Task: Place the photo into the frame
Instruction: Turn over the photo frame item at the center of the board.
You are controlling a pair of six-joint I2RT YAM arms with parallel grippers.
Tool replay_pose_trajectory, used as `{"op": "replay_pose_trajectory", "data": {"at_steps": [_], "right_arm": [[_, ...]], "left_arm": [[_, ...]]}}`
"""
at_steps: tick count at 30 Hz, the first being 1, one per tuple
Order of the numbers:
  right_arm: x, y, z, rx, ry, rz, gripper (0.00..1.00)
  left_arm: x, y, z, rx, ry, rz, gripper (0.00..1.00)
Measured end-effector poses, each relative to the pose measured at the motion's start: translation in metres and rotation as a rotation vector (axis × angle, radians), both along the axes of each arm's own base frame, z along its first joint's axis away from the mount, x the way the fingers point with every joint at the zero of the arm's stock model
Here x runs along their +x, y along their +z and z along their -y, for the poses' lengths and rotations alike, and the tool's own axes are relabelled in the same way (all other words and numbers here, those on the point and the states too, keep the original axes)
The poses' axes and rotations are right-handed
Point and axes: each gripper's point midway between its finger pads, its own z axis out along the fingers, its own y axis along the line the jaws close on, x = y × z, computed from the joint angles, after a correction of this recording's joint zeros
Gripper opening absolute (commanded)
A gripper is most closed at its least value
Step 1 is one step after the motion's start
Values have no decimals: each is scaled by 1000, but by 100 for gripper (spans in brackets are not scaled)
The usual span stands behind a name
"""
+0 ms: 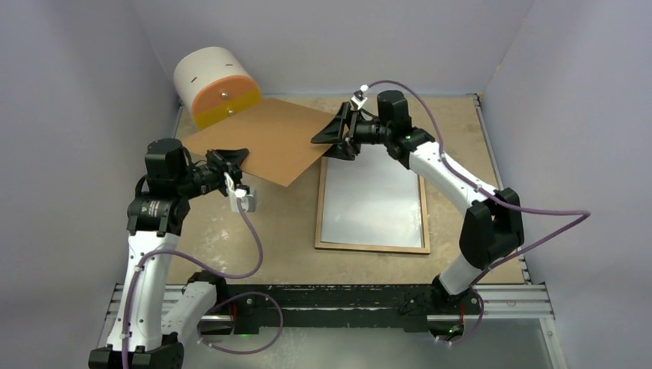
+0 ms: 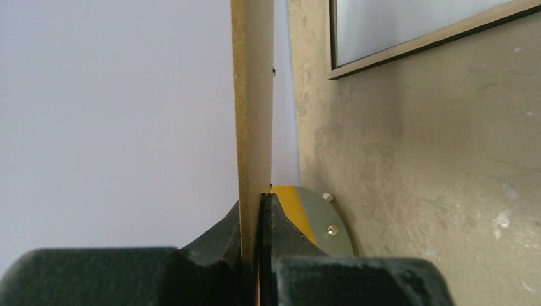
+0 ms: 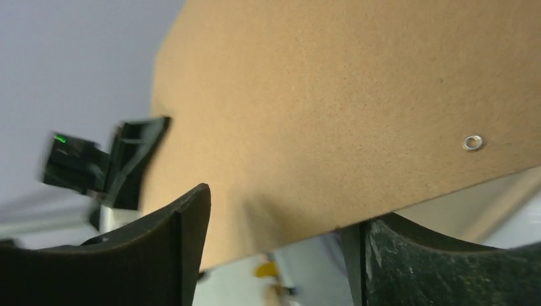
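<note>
A plain brown backing panel (image 1: pixel 261 142) hangs tilted above the table's back left. My left gripper (image 1: pixel 234 159) is shut on its near left edge; in the left wrist view both fingers (image 2: pixel 261 197) clamp the thin board (image 2: pixel 252 95). My right gripper (image 1: pixel 336 132) stands open at the panel's right corner, with the board's edge (image 3: pixel 332 108) lying between its spread fingers (image 3: pixel 284 207). The frame (image 1: pixel 373 247) lies flat, wood rim up, to the right of centre (image 2: pixel 434 41). A pale surface fills it; I cannot tell whether that is the photo's reverse or the glass.
A white drum with an orange and yellow face (image 1: pixel 215 84) lies at the back left, just behind the panel (image 2: pixel 306 217). Pale walls close in the left, back and right. A metal rail (image 1: pixel 346 296) runs along the near edge.
</note>
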Motion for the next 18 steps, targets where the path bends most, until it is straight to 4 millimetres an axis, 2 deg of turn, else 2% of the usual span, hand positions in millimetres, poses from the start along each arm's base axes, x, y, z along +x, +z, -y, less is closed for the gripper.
{"op": "replay_pose_trajectory", "data": {"at_steps": [2,7,11,13,15,18], "right_arm": [[-5,-1,8,-63,67,98,78],[-12,7,39,-260,147,430,79],[-20,31,65,-385,132,725,77],[-28,41,76,-419,138,886,81],[-41,43,81,-432,170,1045,88],[-65,31,75,-430,257,1240,90]], "left_arm": [[-4,2,0,1,0,-28,0],[-16,5,-1,5,2,-91,0],[-24,1,-1,25,-9,-173,0],[-27,-2,-1,34,-14,-212,0],[-30,-7,-1,40,-17,-250,0],[-35,-12,-1,43,-19,-289,0]]}}
